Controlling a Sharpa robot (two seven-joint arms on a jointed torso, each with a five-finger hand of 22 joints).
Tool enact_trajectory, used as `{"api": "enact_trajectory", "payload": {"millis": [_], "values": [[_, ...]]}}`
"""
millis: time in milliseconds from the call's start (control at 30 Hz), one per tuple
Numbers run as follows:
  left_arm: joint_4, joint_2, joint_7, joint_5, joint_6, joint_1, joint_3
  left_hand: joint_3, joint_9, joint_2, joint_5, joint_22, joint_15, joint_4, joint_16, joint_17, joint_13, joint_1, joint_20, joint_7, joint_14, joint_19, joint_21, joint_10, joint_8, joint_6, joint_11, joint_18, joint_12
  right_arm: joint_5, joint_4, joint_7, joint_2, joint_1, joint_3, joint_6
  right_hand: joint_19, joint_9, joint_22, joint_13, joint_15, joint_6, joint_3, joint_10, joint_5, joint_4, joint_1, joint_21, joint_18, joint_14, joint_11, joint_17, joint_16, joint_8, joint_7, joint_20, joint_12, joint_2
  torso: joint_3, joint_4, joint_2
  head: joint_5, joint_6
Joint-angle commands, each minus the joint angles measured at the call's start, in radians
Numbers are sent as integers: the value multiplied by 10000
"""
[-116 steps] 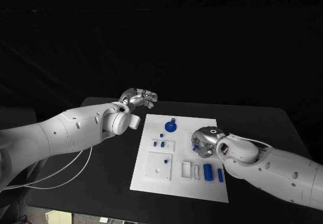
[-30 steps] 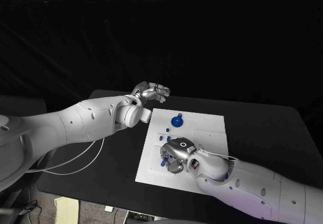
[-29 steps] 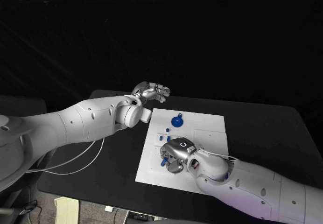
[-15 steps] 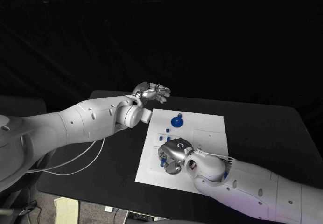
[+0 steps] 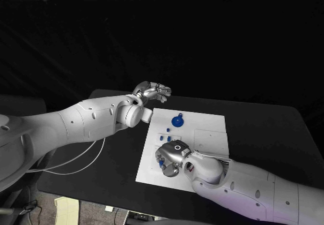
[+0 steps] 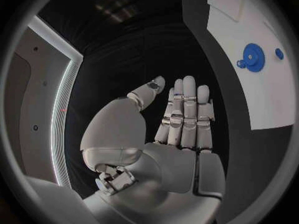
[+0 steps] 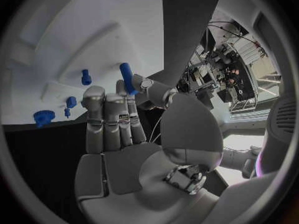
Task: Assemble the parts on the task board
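I have the right hand (image 5: 171,158) low over the near-left part of the task board (image 5: 209,123), pinching a blue peg (image 7: 127,77) between thumb and a fingertip; the right wrist view shows the peg standing up past the fingertips, the remaining fingers straight alongside. In the head view only a sliver of blue shows at the hand's left edge, so I cannot tell from there whether the peg's tip is touching the board or clear of it.

The left hand (image 5: 152,90) is raised off the board beyond its far-left corner, over the bench (image 5: 270,122), holding nothing, fingers extended close together as the left wrist view confirms.

On the board, the blue gear (image 5: 177,122) sits at the far end, with small blue pegs (image 5: 165,138) standing between it and the right hand. The right wrist view shows raised white blocks and recesses on the board ahead of the held peg.

My judgement: the step in hand is seating this peg in a socket under the right hand. To do it well I would bring the peg square to the board before lowering, line it up by the wrist view, descend slowly, and release only once it stands unsupported. A tilted entry risks jamming.
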Motion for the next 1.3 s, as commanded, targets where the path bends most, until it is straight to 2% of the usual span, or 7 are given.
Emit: {"api": "enact_trajectory", "payload": {"millis": [33,100,267,367,500,833,1300], "values": [[28,11,74,50,119,14,8,-26,-16,5,-20,10,-1,54,-63,14,-15,-52,32,16,85,13,-51,22,41,-32,67,175,-6,237,-27,142,-17,-112,-98,623,-15,-12,174,20,0,-66,-203,67,343,-35,-282,51,1160,-4,105,-16,-51,-52,68,-10,-101,-142,10,-5,-2,19,-5],[30,7,74,50,122,14,8,-27,-16,5,-20,11,-1,55,-64,16,-15,-52,32,17,86,13,-52,22,41,-33,67,175,-6,237,-40,132,-30,-112,-98,571,-16,-32,172,1,37,-166,-363,-45,472,-62,-373,49,1160,-3,146,-18,-48,-117,109,-9,-172,-247,13,-7,-1,23,-6],[35,-9,69,50,122,14,8,-29,-18,4,-20,13,-1,57,-69,21,-15,-54,32,17,86,14,-54,21,41,-35,67,175,-6,206,-119,18,-99,-112,-98,170,-19,-41,164,-1,56,-211,-448,-88,490,-60,-383,39,1160,-6,165,-23,-50,-152,129,-12,-206,-294,19,-12,0,17,2],[30,-17,71,50,116,14,8,-29,-18,4,-21,14,-1,59,-71,23,-15,-55,32,18,86,14,-55,20,41,-36,68,174,-6,177,-123,-35,-109,-112,-98,-176,-11,-31,159,16,46,-164,-366,-48,377,-74,-229,31,1160,6,154,-24,-41,-139,111,-29,-195,-184,25,-14,1,16,10],[27,-5,72,50,122,14,8,-32,-20,3,-21,15,0,63,-75,27,-16,-59,33,18,86,15,-58,19,41,-37,69,173,-7,130,-82,-59,-122,-114,-97,-576,27,14,164,82,-23,43,-136,147,2,-128,-9,44,1160,23,81,-21,-20,-57,32,-49,-110,29,29,-11,3,12,14],[24,-5,79,50,127,13,8,-34,-23,14,-21,20,1,79,-86,40,-16,-68,34,20,88,17,-64,17,44,-38,70,172,-7,-61,54,-252,-273,-116,-93,-1306,84,45,170,147,-79,203,16,305,-138,-172,23,74,1160,56,22,-11,17,-12,-29,-72,-47,-7,18,-12,-1,9,30],[27,8,77,50,120,13,8,-33,-25,16,-20,25,1,81,-96,52,-16,-63,34,18,90,18,-70,18,47,-39,68,173,-6,-84,-86,-266,-231,-113,-91,-1053,104,51,172,165,-93,238,57,338,-160,-168,21,85,1160,63,9,-9,25,-8,-42,-82,-36,-40,11,-9,1,14,25]]}}
